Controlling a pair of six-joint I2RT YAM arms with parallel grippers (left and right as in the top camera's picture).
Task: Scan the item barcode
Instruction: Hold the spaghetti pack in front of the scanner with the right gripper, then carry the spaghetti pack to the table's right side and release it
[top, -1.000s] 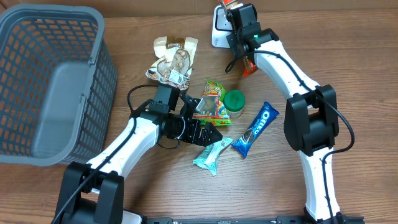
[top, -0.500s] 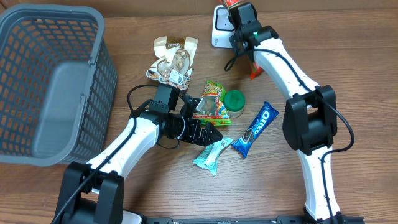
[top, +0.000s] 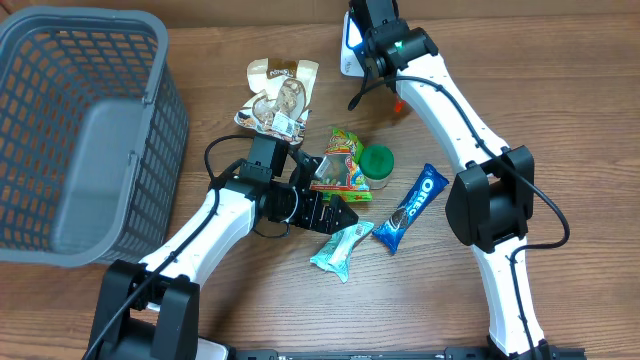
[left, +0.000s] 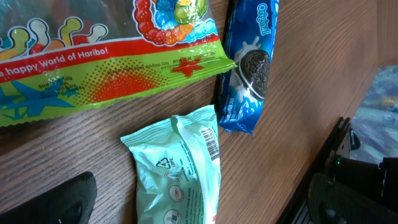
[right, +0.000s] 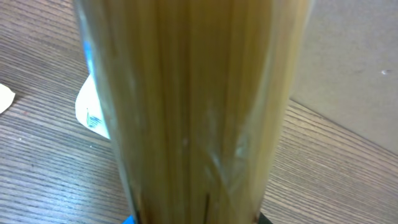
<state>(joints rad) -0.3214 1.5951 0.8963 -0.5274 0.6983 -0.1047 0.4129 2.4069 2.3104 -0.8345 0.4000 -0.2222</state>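
Observation:
My right gripper (top: 371, 22) is at the table's far edge, over the white scanner (top: 346, 58), which shows a blue light. It is shut on a long clear pack of spaghetti (right: 199, 112). The pack fills the right wrist view and hides the fingers. Its red end (top: 398, 103) pokes out below the arm in the overhead view. No barcode shows on it. The scanner's white edge (right: 92, 109) peeks out left of the pack. My left gripper (top: 325, 213) hangs open over a mint-green packet (left: 180, 171), one finger (left: 62, 199) on each side, apart from it.
A Haribo bag (top: 340, 165), a green lid (top: 377, 165), a blue Oreo pack (top: 410, 208) and beige snack bags (top: 278, 95) lie mid-table. A grey basket (top: 80, 130) stands at the left.
My right arm has carried the spaghetti pack up, at the scanner. The left arm has not moved.

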